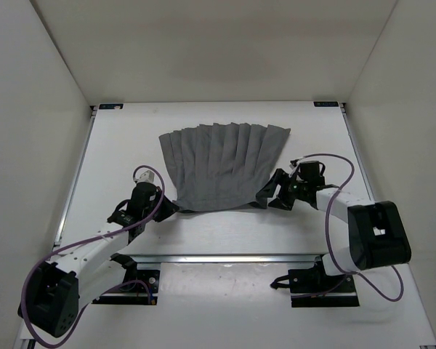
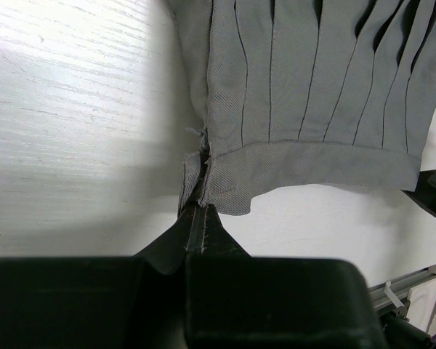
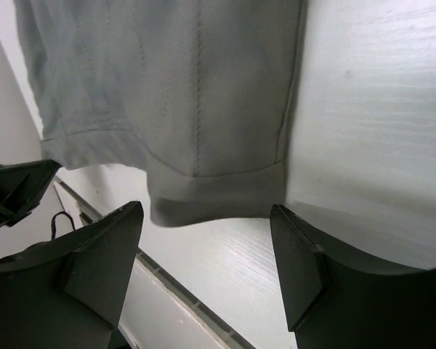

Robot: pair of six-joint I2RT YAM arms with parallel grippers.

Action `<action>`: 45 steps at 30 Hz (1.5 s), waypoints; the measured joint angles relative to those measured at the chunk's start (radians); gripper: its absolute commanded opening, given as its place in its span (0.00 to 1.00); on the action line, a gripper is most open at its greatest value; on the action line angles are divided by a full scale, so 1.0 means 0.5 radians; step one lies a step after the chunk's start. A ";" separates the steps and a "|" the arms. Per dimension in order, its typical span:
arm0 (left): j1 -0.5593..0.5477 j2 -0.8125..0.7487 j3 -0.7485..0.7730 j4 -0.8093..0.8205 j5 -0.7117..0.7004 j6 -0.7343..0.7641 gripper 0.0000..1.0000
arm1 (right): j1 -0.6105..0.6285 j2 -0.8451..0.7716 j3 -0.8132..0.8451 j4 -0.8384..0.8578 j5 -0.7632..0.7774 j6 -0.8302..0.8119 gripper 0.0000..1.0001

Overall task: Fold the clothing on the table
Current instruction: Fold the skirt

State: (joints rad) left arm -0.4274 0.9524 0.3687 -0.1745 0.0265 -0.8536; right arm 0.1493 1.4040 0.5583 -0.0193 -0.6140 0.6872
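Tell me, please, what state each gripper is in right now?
Left gripper: closed on the clothing corner.
Right gripper: open, holding nothing; clothing corner between its jaws.

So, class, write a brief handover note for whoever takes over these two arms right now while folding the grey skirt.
The left hand is shut on the skirt at its near left corner.
The right hand is open at the near right corner, gripping nothing.
The skirt lies on the table with its near edge raised.
Done: no fold yet.
Left to do: close the right hand, then probably carry both corners to the far hem.
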 measured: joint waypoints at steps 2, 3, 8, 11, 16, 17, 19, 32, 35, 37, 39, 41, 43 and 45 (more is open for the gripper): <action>0.001 0.004 0.000 0.000 0.000 0.000 0.00 | 0.000 0.064 0.046 -0.037 0.025 -0.019 0.68; 0.000 0.006 0.000 0.000 0.000 0.001 0.00 | 0.002 0.101 0.068 -0.056 0.045 -0.030 0.68; 0.000 0.007 0.000 -0.001 0.000 0.001 0.00 | 0.043 0.201 0.184 -0.178 0.140 -0.111 0.43; 0.002 0.006 0.000 -0.002 0.000 0.001 0.00 | 0.082 0.243 0.222 -0.265 0.233 -0.180 0.21; 0.002 0.006 0.000 -0.002 0.021 0.004 0.00 | 0.065 0.225 0.215 -0.420 0.275 -0.247 0.00; 0.002 0.007 0.000 -0.002 0.027 0.011 0.00 | 0.051 0.208 0.214 -0.449 0.283 -0.264 0.00; 0.005 0.022 0.002 -0.002 0.056 0.031 0.00 | 0.012 0.157 0.214 -0.514 0.288 -0.295 0.01; 0.201 0.261 0.058 -0.053 0.012 0.201 0.00 | -0.046 0.076 0.311 -0.732 0.301 -0.562 0.48; 0.189 0.262 0.056 -0.044 0.012 0.201 0.00 | -0.007 0.076 0.274 -0.680 0.273 -0.543 0.50; 0.186 0.262 0.050 -0.036 0.013 0.201 0.00 | 0.023 0.076 0.237 -0.640 0.233 -0.523 0.50; 0.183 0.262 0.039 -0.024 0.013 0.199 0.00 | 0.055 0.082 0.199 -0.600 0.211 -0.490 0.46; 0.183 0.262 0.034 -0.024 0.013 0.198 0.00 | 0.088 0.090 0.172 -0.555 0.188 -0.452 0.46; 0.183 0.262 0.034 -0.020 0.013 0.196 0.00 | 0.111 0.101 0.155 -0.501 0.159 -0.430 0.38; 0.183 0.262 0.027 -0.008 0.014 0.196 0.00 | 0.136 0.130 0.131 -0.433 0.132 -0.403 0.05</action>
State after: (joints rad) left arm -0.3359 1.0832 0.3820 -0.1783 0.0338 -0.7555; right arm 0.2173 1.4689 0.6239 -0.2359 -0.5480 0.4858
